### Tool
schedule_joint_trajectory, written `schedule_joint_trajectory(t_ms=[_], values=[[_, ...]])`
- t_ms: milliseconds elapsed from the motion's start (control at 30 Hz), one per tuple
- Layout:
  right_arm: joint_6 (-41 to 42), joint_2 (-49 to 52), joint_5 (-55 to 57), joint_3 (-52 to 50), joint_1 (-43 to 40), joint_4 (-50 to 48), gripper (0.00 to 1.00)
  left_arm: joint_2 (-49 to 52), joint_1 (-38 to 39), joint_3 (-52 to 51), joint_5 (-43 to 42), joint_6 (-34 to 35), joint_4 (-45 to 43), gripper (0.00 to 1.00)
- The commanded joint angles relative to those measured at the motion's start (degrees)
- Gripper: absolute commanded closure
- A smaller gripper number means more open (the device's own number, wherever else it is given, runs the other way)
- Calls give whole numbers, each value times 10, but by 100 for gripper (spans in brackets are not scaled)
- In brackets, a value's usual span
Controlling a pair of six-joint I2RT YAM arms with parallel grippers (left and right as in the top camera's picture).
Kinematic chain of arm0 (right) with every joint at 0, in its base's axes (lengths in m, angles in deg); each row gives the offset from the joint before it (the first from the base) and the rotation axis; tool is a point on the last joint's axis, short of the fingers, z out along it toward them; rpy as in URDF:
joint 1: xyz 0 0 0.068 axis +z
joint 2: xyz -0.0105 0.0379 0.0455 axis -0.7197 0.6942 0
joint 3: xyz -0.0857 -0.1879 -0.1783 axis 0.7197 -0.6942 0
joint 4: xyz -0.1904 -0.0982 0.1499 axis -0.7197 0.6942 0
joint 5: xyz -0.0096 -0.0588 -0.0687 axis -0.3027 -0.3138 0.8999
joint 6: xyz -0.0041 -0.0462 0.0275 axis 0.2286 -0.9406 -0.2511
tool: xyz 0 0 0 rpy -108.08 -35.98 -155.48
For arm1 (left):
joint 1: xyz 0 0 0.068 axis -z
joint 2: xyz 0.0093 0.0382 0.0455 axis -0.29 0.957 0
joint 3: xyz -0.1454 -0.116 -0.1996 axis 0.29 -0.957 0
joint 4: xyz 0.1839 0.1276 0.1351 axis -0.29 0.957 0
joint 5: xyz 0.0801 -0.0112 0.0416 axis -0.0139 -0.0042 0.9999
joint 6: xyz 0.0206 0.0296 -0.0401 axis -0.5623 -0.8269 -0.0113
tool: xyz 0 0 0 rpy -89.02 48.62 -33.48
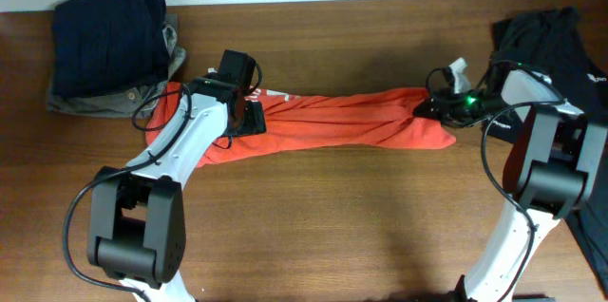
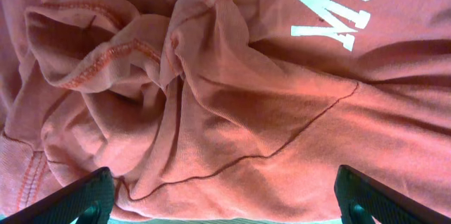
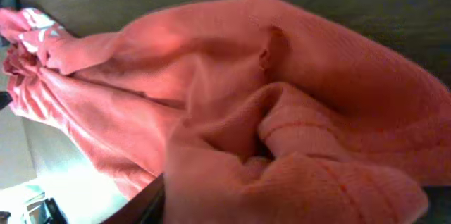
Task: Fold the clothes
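The clothes (image 1: pixel 332 122), an orange-red T-shirt, lie bunched into a long rope across the middle of the table (image 1: pixel 332 226). My left gripper (image 1: pixel 249 117) hovers over the shirt's left end, open. In the left wrist view its two dark fingers (image 2: pixel 84 199) stand wide apart above wrinkled cloth (image 2: pixel 232 97) with white lettering (image 2: pixel 331 5). My right gripper (image 1: pixel 432 107) is at the shirt's right end. In the right wrist view a thick wad of the cloth (image 3: pixel 282 76) fills the space between the jaws of the right gripper (image 3: pixel 289 203), one dark finger (image 3: pixel 141 203) pressing against it.
Folded navy and grey garments (image 1: pixel 109 41) are stacked at the back left corner. A black garment (image 1: pixel 551 36) lies at the right edge, close behind the right arm. Bare wood runs along the front of the table between the two arm bases.
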State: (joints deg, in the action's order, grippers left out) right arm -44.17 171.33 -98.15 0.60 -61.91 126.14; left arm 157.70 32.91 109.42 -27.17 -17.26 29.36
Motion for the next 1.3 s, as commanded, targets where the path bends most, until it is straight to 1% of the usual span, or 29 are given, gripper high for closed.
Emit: schedule_joint_trajectory(t_ms=[0, 33, 100, 133, 167, 200, 267, 367, 467, 600, 667, 767, 1033, 1267], values=[[31, 66, 153, -41, 37, 4, 59, -5, -1, 0, -4, -5, 0, 1], [37, 66, 157, -41, 41, 3, 64, -5, -1, 0, -4, -5, 0, 1], [52, 66, 157, -41, 47, 0, 80, -5, -1, 0, -4, -5, 0, 1], [63, 66, 157, -41, 49, -2, 85, -5, -1, 0, -4, -5, 0, 1], [70, 66, 157, -41, 49, -5, 92, -5, -1, 0, -4, -5, 1, 1], [77, 66, 158, -40, 49, -8, 96, -5, -1, 0, -4, -5, 1, 1], [82, 66, 158, -33, 45, -3, 96, -5, -1, 0, -4, -5, 2, 1], [92, 65, 174, -5, 30, 32, 96, -5, -1, 0, -4, -5, 3, 1], [92, 61, 229, 34, 14, 80, 96, -5, -1, 0, -4, -5, 3, 1], [123, 53, 297, 86, -2, 127, 96, -5, -1, 0, -5, -5, 3, 1], [134, 49, 356, 107, -2, 150, 96, -5, -1, 0, -4, -5, 3, 1], [156, 48, 446, 135, 10, 183, 96, -5, -1, 0, -5, -5, 2, 1], [231, 46, 592, 192, 55, 253, 96, -5, -1, 0, -19, -5, 0, 1], [236, 45, 600, 254, 123, 304, 96, -5, -1, 0, -19, -5, 0, 1]])
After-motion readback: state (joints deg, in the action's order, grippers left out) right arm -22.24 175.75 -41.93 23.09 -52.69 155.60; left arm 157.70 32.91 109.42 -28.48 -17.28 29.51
